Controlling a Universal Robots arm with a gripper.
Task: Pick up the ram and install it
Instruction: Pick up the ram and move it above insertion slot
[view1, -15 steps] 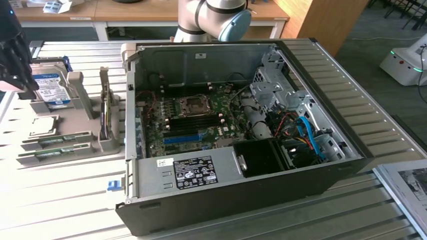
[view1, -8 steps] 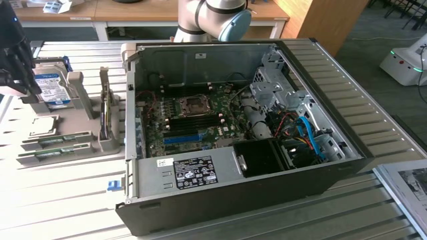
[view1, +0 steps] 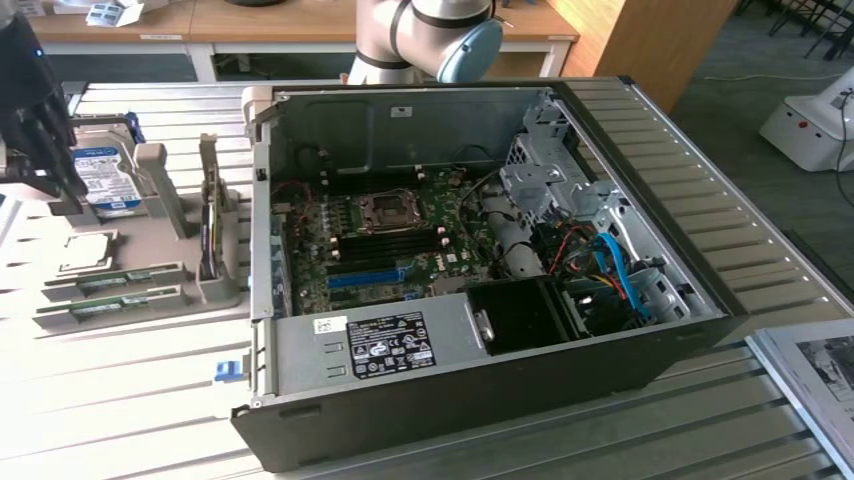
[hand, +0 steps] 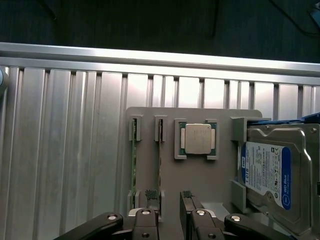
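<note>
Sitting on edge in its slot of the grey holder (hand: 215, 180), the ram (view1: 120, 281) has not been picked up, so both the pick and the install are left to do. It is the stick nearer the square processor chip (hand: 197, 138). A second stick (view1: 107, 306) stands in the next slot, on the side away from the chip. Beyond the chip, at the holder's far end, lies the blue-labelled hard drive (hand: 270, 175).

In the wrist view the ram shows as a thin line running towards the gripper (hand: 169, 196). That line ends close by one of the fingertips (hand: 151, 194), on the inner side of it. I judge that the fingers straddle the stick's end or nearly do, though I cannot tell whether a pad touches it. The pincer stands wide apart and empty, with bare holder showing between the two pads.

The open computer case (view1: 507, 400) lies on its side on the slatted metal table (hand: 60, 150), close beside the holder on the exterior view's right. Its motherboard (view1: 387, 250) is exposed, and the long dark slots by the socket look unfilled (hard to be sure from here).

The arm (view1: 427, 40) reaches over from behind the case. Its tool hangs at the exterior view's left edge above the holder, pointing straight down, so the wrist camera looks squarely onto the parts. By my reading this is the approach to the grasp, at the very start of the task.
</note>
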